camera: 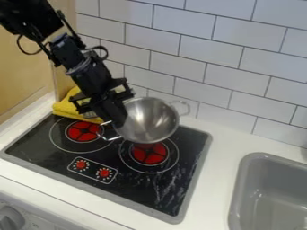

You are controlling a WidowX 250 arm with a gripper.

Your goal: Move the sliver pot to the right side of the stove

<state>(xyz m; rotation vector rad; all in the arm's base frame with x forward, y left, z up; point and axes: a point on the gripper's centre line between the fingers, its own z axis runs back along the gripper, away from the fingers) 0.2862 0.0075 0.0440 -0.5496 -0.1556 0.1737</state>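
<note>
Camera view: silver pot (pixel 153 120) partly behind end effector (pixel 120 120), sink (pixel 238 193) cut off

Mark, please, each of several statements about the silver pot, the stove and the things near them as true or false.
1. The end effector holds the silver pot. True.
2. The pot's mouth faces straight down. False: the pot is tilted, with its inside visible.
3. Two red control knobs are on the stove. True.
4. A yellow cloth lies in the sink. False: the yellow cloth is at the stove's back left corner.
5. The wall tiles are white. True.
</note>
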